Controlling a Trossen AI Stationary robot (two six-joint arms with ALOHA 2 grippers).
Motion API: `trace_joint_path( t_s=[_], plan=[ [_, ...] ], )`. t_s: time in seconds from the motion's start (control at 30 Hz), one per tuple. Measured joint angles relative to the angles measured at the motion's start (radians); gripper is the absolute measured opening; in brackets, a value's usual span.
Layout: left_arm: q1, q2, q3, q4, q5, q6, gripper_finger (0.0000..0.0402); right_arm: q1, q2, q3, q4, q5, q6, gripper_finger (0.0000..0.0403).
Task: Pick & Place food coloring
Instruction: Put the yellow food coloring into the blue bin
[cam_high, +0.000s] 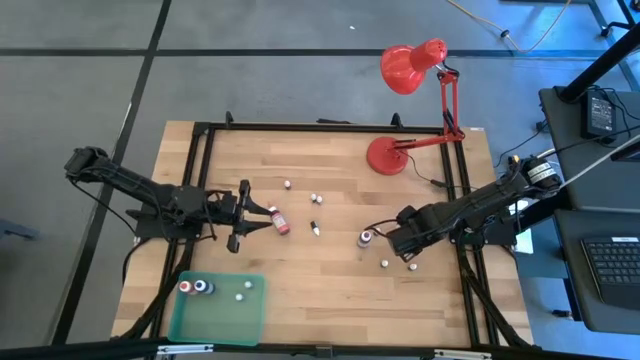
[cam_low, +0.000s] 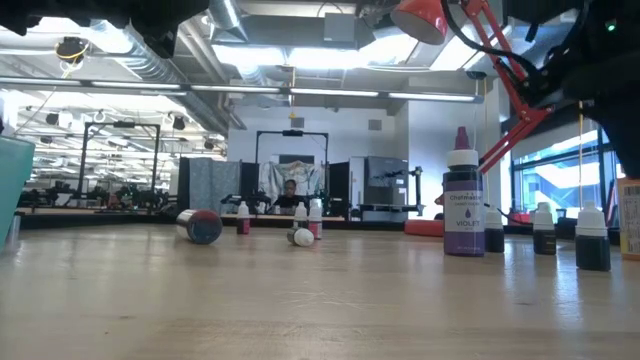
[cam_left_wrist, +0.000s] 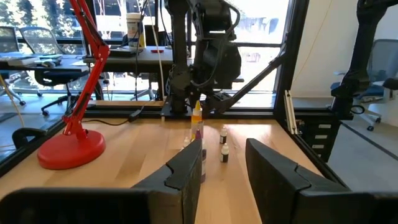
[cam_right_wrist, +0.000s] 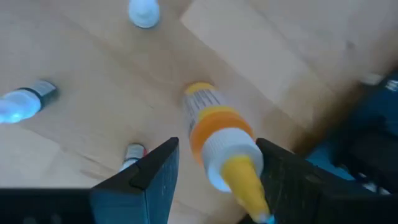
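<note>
A green tray (cam_high: 215, 318) at the lower left already holds a few bottles. The left gripper (cam_high: 262, 214), jaws narrowly apart and empty, is held level well above a red bottle (cam_high: 281, 221) lying on the table. Small bottles (cam_high: 314, 229) are scattered mid-table. At the right, a yellow-tipped bottle (cam_right_wrist: 219, 139) is loosely straddled by the right gripper (cam_right_wrist: 214, 180); it could be tipped or nudged away by uneven closing.

Tray (cam_high: 215, 318) at the table's (cam_high: 330, 290) near left, bottles (cam_high: 197, 288) in it — lamp (cam_high: 388, 155) far right; loose bottles (cam_high: 315, 198) between the arms.
</note>
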Motion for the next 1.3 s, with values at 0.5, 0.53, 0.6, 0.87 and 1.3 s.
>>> trace_joint_path(
  t_s=[0.5,0.53,0.6,0.87,1.3],
  plan=[
    [0.0,0.0,0.0,-0.005,0.0,0.0,0.0117,0.0,-0.006,-0.025,0.029,-0.042,-0.025,0.0194],
    [0.0,0.0,0.0,-0.006,0.0,0.0,0.0117,0.0,-0.006,-0.025,0.035,-0.042,-0.026,0.0185],
    [0.0,0.0,0.0,-0.013,0.0,0.0,0.0119,0.0,-0.006,-0.024,0.042,-0.042,-0.031,0.0166],
    [0.0,0.0,0.0,-0.021,0.0,0.0,0.0118,0.0,-0.007,-0.022,0.053,-0.03,-0.048,0.0149],
    [0.0,0.0,0.0,-0.021,0.0,0.0,0.0116,0.0,-0.005,-0.011,0.05,-0.032,-0.052,0.0141]
  ],
)
